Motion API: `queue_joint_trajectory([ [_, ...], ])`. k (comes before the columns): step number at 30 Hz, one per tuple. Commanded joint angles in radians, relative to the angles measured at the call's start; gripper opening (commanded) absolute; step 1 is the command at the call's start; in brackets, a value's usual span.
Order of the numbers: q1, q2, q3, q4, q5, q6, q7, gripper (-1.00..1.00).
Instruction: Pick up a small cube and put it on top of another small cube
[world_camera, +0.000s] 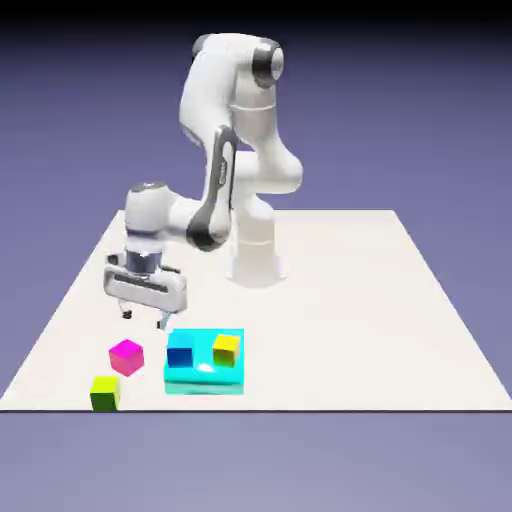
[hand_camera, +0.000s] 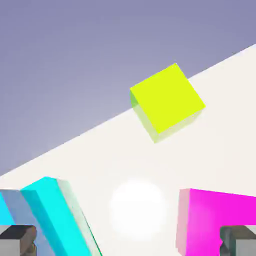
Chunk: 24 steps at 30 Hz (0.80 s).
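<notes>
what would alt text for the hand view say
A yellow-green cube sits on the pale table near its edge, against a blue-violet backdrop. At the bottom, a magenta-pink cube shows large on one side and a cyan block on the other, with two grey fingers at the bottom edge, nothing between them.

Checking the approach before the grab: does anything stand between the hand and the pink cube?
Nothing visible does. The open hand hangs above the bare table, just behind the pink cube. The cyan block lies off to the exterior view's right.
</notes>
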Motion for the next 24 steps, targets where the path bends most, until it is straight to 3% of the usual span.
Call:
queue_joint_trajectory([
  [1, -0.009, 0.036, -0.015, 0.014, 0.015, -0.007, -0.01, 0.0],
  [9, -0.185, 0.262, 0.172, 0.103, 0.161, 0.123, -0.131, 0.0],
  [10, -0.185, 0.262, 0.172, 0.103, 0.161, 0.123, -0.131, -1.0],
  [17, -0.004, 0.045, -0.026, 0.024, 0.011, -0.026, -0.018, -1.0],
  [24, 0.177, -0.208, -0.035, 0.018, -0.223, -0.25, -0.041, -1.0],
])
